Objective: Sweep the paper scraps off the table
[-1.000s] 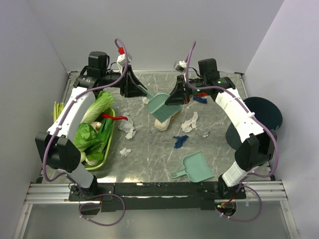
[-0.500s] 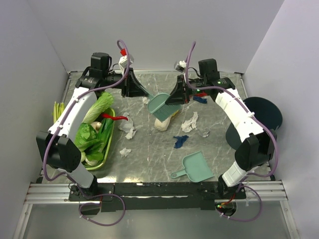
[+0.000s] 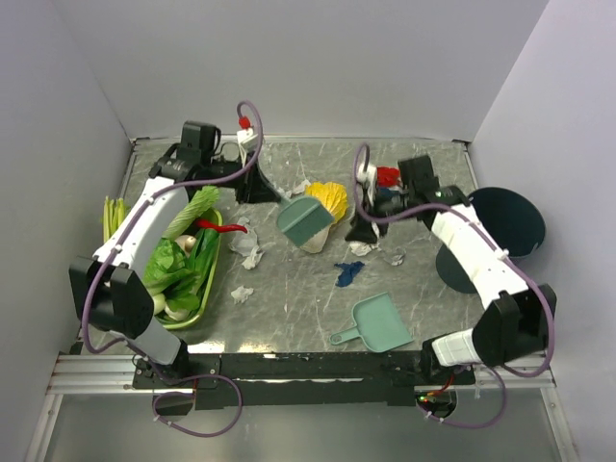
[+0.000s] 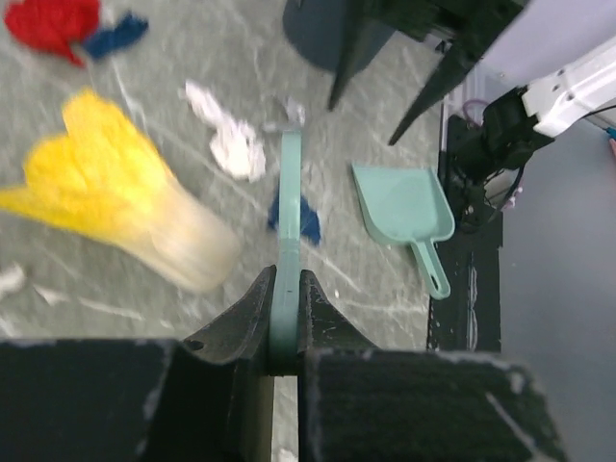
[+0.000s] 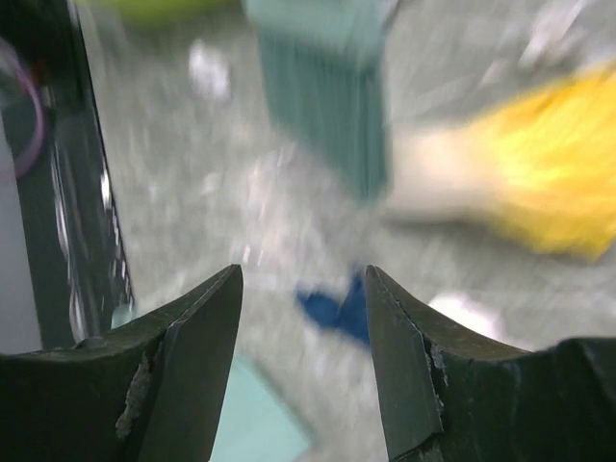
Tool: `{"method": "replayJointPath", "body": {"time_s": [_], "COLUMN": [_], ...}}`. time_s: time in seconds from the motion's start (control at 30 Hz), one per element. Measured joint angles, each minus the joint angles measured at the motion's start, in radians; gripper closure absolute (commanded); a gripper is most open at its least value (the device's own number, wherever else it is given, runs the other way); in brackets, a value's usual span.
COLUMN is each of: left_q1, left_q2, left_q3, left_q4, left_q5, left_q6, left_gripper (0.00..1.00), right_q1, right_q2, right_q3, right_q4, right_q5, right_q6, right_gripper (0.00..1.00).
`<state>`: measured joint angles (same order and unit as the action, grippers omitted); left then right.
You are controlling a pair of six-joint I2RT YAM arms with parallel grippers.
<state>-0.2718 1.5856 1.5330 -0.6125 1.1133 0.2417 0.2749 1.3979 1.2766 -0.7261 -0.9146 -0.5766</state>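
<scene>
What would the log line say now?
left fingers: shut on teal plastic brush | right fingers: open, empty | crumpled paper scraps: on dark marble table

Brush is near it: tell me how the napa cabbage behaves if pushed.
The napa cabbage lies on its side, rounded, so it probably rolls or pivots. It dwarfs the paper scraps, so it likely resists the brush.

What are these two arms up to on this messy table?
It's a cleanup job. The left fingers are clamped on the handle of a teal hand brush, whose head hangs in the air over a napa cabbage mid-table. The right fingers are open and empty, close by the cabbage. Paper scraps lie scattered over the table, and a matching dustpan lies by itself near the front edge.
</scene>
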Motion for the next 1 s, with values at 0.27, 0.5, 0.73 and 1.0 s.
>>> {"method": "replayJointPath", "body": {"time_s": [0.27,0.5,0.73,1.0], "left_q1": [0.001,0.003,0.003,0.007], "left_q2": [-0.057,-0.084,-0.096,-0.097], "left_q3": [-0.137,-0.162,-0.194,-0.19], "left_q4": [0.01,0.068,0.095,0.095], "left_q5": [-0.114,-0.232,-0.358,-0.404], "left_q6": [-0.037,-0.092,-0.153,-0.15], "left_gripper": [0.99,0.99,0.99,0.99], "right_q1": [-0.005,-0.005,-0.004,0.036], "right_q2": [-0.089,-0.093,-0.147,-0.174], "right_q3": [-0.28,-0.307,-0.398,-0.497], "right_q4": [-0.093,-0.16,-0.158,-0.123], "right_q5": [0.151,0.273,0.381,0.461], "right_q6": [-0.204,-0.391,-0.559,-0.682], "right_gripper": [0.37,0.35,0.33,0.34]}}
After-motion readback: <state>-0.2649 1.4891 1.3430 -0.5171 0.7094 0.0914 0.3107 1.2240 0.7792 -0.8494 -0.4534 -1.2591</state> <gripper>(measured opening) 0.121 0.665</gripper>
